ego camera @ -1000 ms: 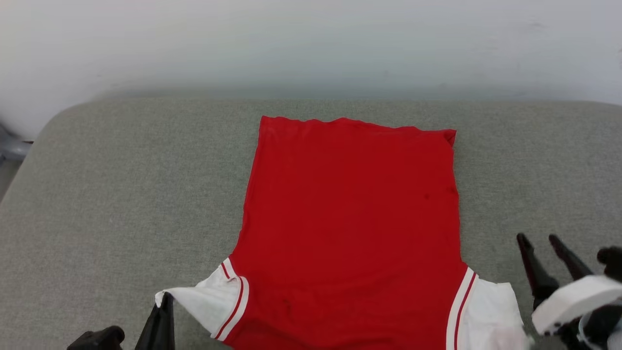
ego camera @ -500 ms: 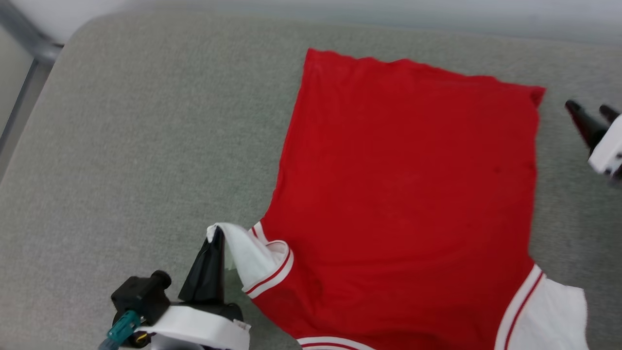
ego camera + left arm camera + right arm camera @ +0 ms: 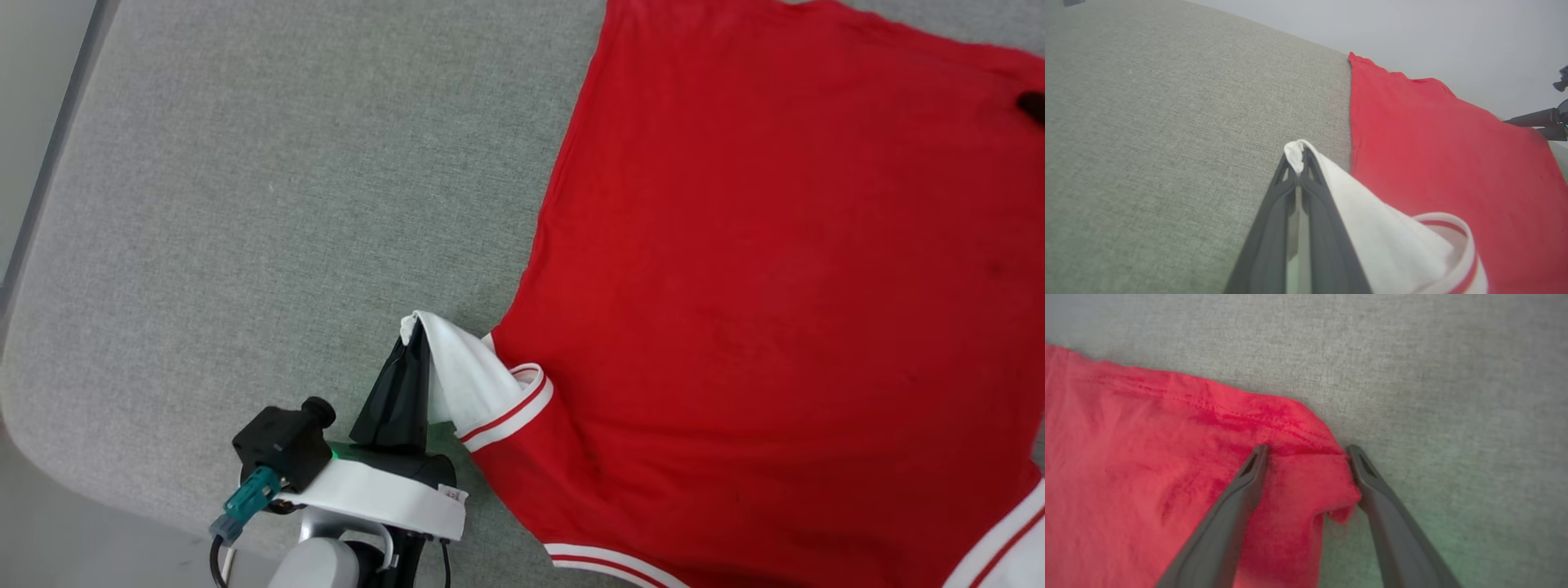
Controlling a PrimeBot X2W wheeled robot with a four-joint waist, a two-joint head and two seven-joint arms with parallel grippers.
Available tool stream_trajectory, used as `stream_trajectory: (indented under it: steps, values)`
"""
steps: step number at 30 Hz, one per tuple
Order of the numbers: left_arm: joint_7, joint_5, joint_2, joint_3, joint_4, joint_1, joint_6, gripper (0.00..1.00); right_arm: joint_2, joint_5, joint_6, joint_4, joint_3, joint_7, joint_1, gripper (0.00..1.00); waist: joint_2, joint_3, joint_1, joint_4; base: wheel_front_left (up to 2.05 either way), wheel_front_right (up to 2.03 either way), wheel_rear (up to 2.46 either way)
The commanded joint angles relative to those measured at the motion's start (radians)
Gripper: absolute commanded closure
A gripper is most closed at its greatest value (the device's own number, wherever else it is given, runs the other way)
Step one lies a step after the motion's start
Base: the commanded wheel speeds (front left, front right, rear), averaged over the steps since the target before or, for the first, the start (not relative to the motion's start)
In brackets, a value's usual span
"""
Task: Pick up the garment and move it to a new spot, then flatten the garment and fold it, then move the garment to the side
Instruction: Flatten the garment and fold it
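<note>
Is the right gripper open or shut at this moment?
Open. In the right wrist view the right gripper's two fingers stand apart, with the garment's red hem corner between them.

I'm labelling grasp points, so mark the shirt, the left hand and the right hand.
shirt (image 3: 775, 286): head view, middle of the plain red body.
left hand (image 3: 1297, 159): left wrist view, shut fingertips pinching the shirt.
right hand (image 3: 1306, 451): right wrist view, midway between its open fingertips.

Red garment (image 3: 775, 286) with white, red-striped sleeve (image 3: 473, 384) on grey cushion (image 3: 245, 204).
</note>
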Motion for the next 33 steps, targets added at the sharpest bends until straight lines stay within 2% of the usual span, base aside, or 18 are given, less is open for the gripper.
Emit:
stream_trajectory:
  steps: [1,3,4,5,6,10,19,26,29,33]
  values:
    - [-0.007,-0.002,-0.006,0.004,0.003,-0.012,-0.003,1.00,0.019,-0.009,-0.001,0.045,0.016,0.037,0.038,0.00,0.0000,0.021,-0.0001,0.019,0.00,0.00,0.00]
    - [-0.009,-0.002,-0.011,0.007,0.015,-0.016,-0.010,1.00,0.029,-0.015,-0.001,0.099,0.014,0.102,0.061,0.00,0.0000,0.025,-0.0001,0.022,0.00,0.00,0.00]
    - [-0.011,-0.002,-0.013,0.008,0.020,-0.020,-0.012,1.00,0.034,-0.020,-0.002,0.121,0.012,0.127,0.071,0.36,0.0000,0.027,-0.0001,0.024,0.00,0.00,0.00]
    - [-0.011,-0.001,-0.016,0.008,0.024,-0.023,-0.017,1.00,0.039,-0.022,-0.002,0.133,0.009,0.140,0.076,0.62,0.0000,0.029,-0.0001,0.026,0.00,0.00,0.00]
    - [-0.012,-0.001,-0.018,0.009,0.028,-0.027,-0.020,1.00,0.043,-0.025,-0.001,0.145,0.004,0.150,0.076,1.00,0.0000,0.029,-0.0001,0.027,0.00,0.00,0.00]
    - [-0.014,0.001,-0.023,0.020,0.048,-0.028,-0.029,1.00,0.047,-0.039,-0.001,0.112,0.002,0.115,0.042,1.00,0.0000,0.019,-0.0001,0.027,0.00,0.00,0.00]
    - [-0.016,-0.005,0.000,0.073,0.099,0.016,-0.025,1.00,-0.035,-0.051,-0.001,-0.090,0.088,0.000,0.013,1.00,0.0000,-0.096,-0.0001,-0.045,0.00,0.00,0.00]
    - [-0.005,-0.021,0.046,0.122,0.116,0.082,0.000,1.00,-0.093,0.027,-0.001,-0.276,0.151,-0.030,0.225,1.00,0.0000,-0.223,-0.0001,-0.155,0.00,0.00,0.00]
    - [0.010,-0.031,0.068,0.145,0.114,0.112,0.013,1.00,-0.111,0.058,-0.001,-0.358,0.133,-0.042,0.356,1.00,0.0000,-0.266,-0.0001,-0.206,0.00,0.00,0.00]
    - [0.033,-0.045,0.094,0.174,0.109,0.154,0.032,1.00,-0.094,0.092,-0.001,-0.454,0.080,-0.057,0.549,1.00,0.0000,-0.323,-0.0001,-0.270,0.00,0.00,0.00]
